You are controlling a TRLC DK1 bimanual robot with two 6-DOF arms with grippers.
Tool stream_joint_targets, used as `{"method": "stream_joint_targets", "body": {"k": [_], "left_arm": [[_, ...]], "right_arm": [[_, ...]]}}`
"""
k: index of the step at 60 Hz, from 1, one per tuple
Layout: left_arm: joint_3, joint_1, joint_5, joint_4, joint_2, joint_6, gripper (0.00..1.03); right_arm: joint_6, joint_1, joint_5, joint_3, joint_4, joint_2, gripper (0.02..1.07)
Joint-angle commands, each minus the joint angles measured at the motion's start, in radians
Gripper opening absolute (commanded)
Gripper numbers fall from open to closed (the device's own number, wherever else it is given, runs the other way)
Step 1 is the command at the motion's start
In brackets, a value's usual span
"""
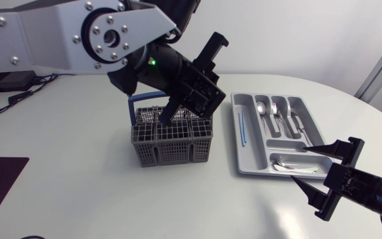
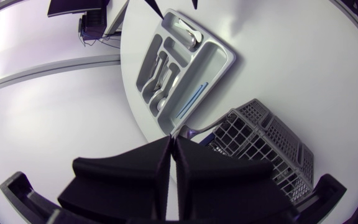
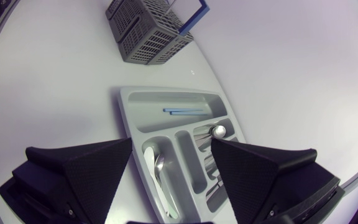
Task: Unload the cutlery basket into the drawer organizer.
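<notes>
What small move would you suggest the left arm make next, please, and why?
Probably keep the left pincer shut and carry the utensil to the drawer organizer: its fingers are pressed together with a metal utensil between them, right by the basket, while the right pincer hangs open over the drawer organizer.

Grey basket stands beside the part-filled organizer.

The light is bright and even and comes from above onto the white table. Shadows are soft and pale: a thin one around the foot of the basket and one along the near rim of the organizer. The spoons carry small glints. In both wrist views the table edge bends strongly.
</notes>
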Motion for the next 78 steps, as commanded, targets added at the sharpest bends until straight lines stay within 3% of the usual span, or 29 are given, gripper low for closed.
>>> {"method": "stream_joint_targets", "body": {"k": [1,10,19,29,39,46,53,60,72,78], "left_arm": [[0.043,-0.022,0.006,-0.016,-0.002,-0.13,0.03],[0.12,-0.084,-0.043,-0.025,0.054,-0.44,0.03],[0.25,-0.117,-0.105,-0.103,0.156,-0.731,0.03],[0.483,-0.11,-0.111,-0.287,0.311,-1.049,0.03],[0.558,-0.071,-0.092,-0.324,0.36,-1.262,0.03],[0.561,-0.051,-0.059,-0.338,0.357,-1.377,0.03],[0.551,-0.05,-0.034,-0.356,0.343,-1.455,0.03],[0.529,-0.058,-0.016,-0.36,0.327,-1.501,0.03],[0.512,-0.065,-0.005,-0.366,0.326,-1.54,0.03],[0.514,-0.059,0.006,-0.367,0.326,-1.55,0.03]], "right_arm": [[0.09,0.015,-0.006,-0.002,0.009,-0.044,0.94],[0.256,0.078,0.04,0.0,0.06,-0.11,0.94],[0.417,0.167,0.118,0.0,0.109,-0.142,0.94],[0.538,0.316,0.253,-0.011,0.126,-0.207,0.93],[0.642,0.506,0.442,-0.018,0.182,-0.233,0.93],[0.688,0.599,0.531,-0.02,0.254,-0.187,0.92],[0.724,0.668,0.586,-0.014,0.36,-0.075,0.79],[0.737,0.722,0.623,0.003,0.436,0.02,0.76],[0.707,0.745,0.655,0.048,0.498,0.096,0.55],[0.682,0.747,0.667,0.063,0.523,0.131,0.52]]}}
